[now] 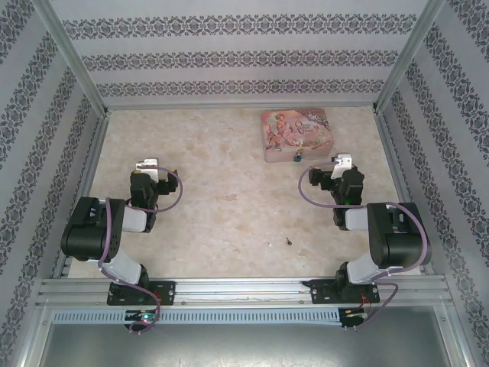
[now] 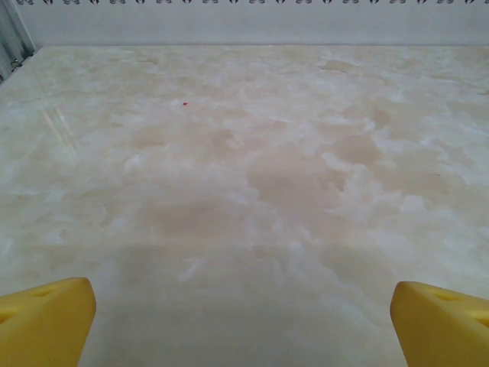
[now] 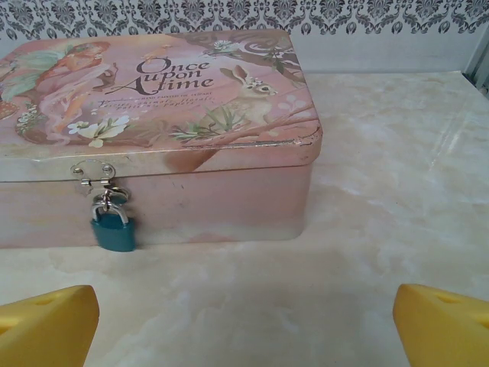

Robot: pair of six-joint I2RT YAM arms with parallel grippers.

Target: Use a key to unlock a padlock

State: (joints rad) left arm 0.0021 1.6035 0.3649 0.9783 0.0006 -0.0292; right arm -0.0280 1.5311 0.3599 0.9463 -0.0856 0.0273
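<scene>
Both hands are sitting spread wide and grasping nothing. The left gripper (image 2: 244, 325) is facing bare table (image 2: 244, 153), and the right gripper (image 3: 244, 321) is facing the pink tin (image 3: 153, 115). The padlock (image 3: 114, 229) is hanging closed from the hasp (image 3: 95, 174) on the tin's front wall. The key (image 1: 288, 243) is lying flat toward the front edge of the table, well apart from both grippers and nearer the right arm.

Likely risks:
- The key is thin and flat, so fingers may be skidding over it or shoving it away.
- The padlock is dangling loose, so it may be swinging aside at insertion.
- The tin may be sliding if pushed.
</scene>
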